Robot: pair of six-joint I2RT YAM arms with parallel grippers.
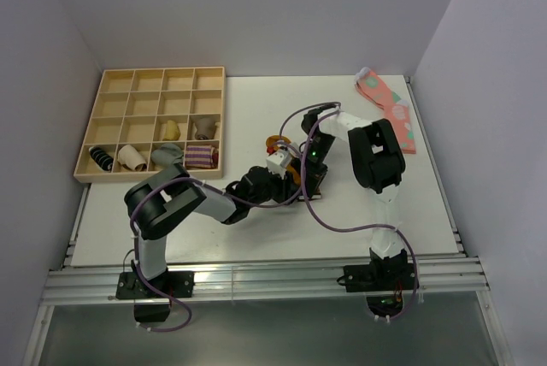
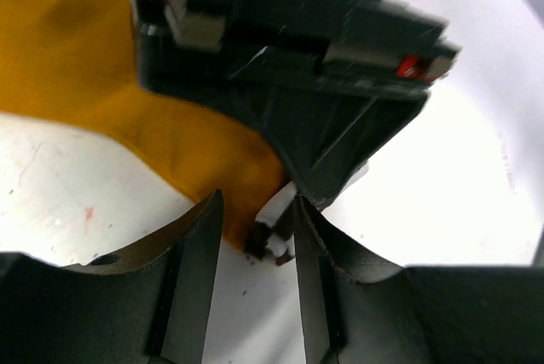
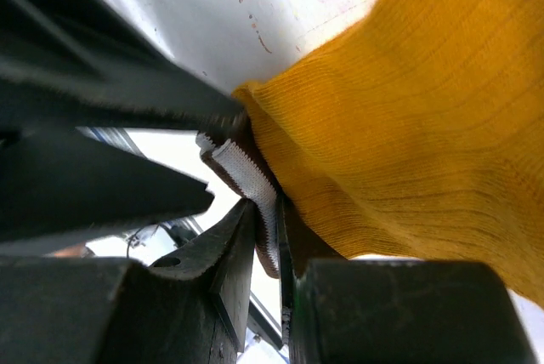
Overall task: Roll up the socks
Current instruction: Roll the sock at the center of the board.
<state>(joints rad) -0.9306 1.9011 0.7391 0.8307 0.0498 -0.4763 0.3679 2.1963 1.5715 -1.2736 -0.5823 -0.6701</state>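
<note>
white table point(image 1: 256, 229), tray point(image 1: 162, 69) left, pink sock point(image 1: 386, 108) beyond, right tool point(image 3: 265, 215) pinching orange sock point(image 3: 408, 126)

We find the overhead view bright and even, with light from above and only faint shadows under the arms on the white table point(image 1: 248, 109). In the left wrist view the table glares white and the black housing point(image 2: 289, 66) is smeared. In the right wrist view the near fingers point(image 3: 229, 270) are dark and soft, while the sock point(image 3: 408, 109) shows a crisp knit.
</note>
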